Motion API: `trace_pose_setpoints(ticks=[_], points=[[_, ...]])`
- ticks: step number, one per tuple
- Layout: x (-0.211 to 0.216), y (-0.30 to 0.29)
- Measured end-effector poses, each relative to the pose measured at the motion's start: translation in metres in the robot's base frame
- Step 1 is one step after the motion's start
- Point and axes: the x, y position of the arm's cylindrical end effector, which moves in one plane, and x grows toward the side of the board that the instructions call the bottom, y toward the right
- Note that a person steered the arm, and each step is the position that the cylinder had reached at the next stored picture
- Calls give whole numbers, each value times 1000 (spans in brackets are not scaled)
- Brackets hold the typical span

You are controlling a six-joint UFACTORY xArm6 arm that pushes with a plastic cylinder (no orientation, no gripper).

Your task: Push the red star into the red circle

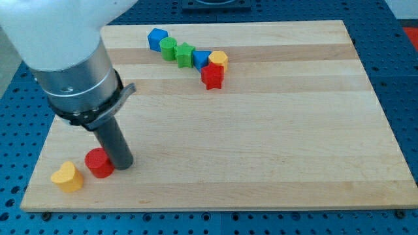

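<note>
The red star (212, 76) sits near the view's top, a little left of the board's centre line, at the lower end of a short chain of blocks. It touches, or all but touches, the yellow block (218, 59) just above it and to the right, and the blue block (202, 59) above it to the left; that blue one is half hidden by its neighbours, so its shape is hard to call. From there the chain runs up toward the view's left: a green star (185, 54), then a green round block (169, 47), then a second blue block (157, 38), angular in outline, at the far end.

The red circle (98, 162) lies well apart from the star, down in the view's bottom left corner of the wooden board (274, 143). Just beside it on the left is a yellow heart (67, 176), close to the board's edge.

My tip (124, 164) stands on the board immediately right of the red circle, seemingly touching its side. The dark rod rises from there into a grey cylinder and the white arm body filling the view's top left. There are no jaws on this arm, only the rod, so nothing is held. Around the board a blue surface (398, 78) shows.
</note>
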Motion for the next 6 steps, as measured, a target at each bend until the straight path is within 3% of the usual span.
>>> trace_pose_setpoints(ticks=[2, 4, 6], points=[[0, -28], [-9, 85], [-81, 227]])
